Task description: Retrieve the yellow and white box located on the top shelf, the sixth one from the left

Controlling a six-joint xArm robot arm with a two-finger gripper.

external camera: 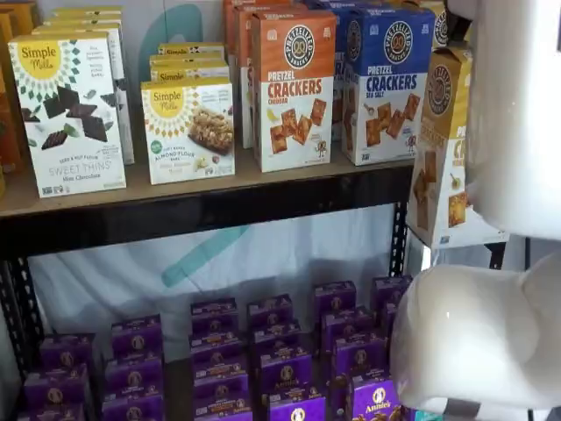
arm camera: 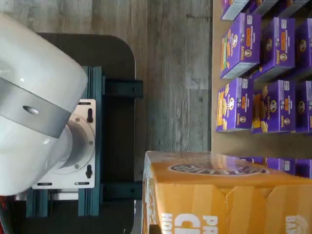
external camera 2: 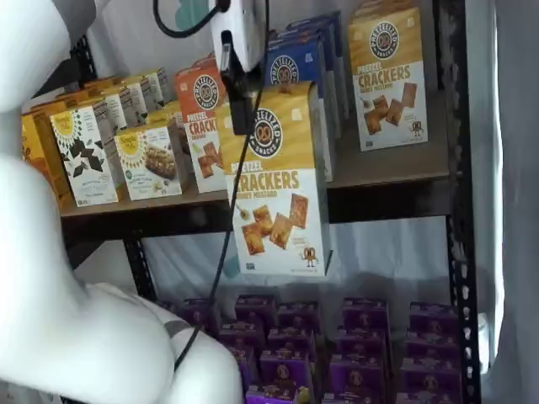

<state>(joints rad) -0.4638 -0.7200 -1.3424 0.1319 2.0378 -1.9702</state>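
the claw [external camera 2: 245,105] is clamped on the top of the yellow and white box [external camera 2: 278,181], which hangs below it, clear of the top shelf [external camera 2: 379,172]; only one black finger shows. behind the claw, one more mustard box [external camera 2: 389,77] shows fully and one blue box [external camera 2: 296,63] partly.

Glossy white rounded arm casing [external camera: 478,338] with a grey band, black cable [external camera 2: 189,25], black-fingered claw [external camera 2: 238,93].

The white arm [external camera: 513,114] hides the right part of the yellow and white box [external camera: 441,145]. In the wrist view, the box [arm camera: 229,200] is cut off.
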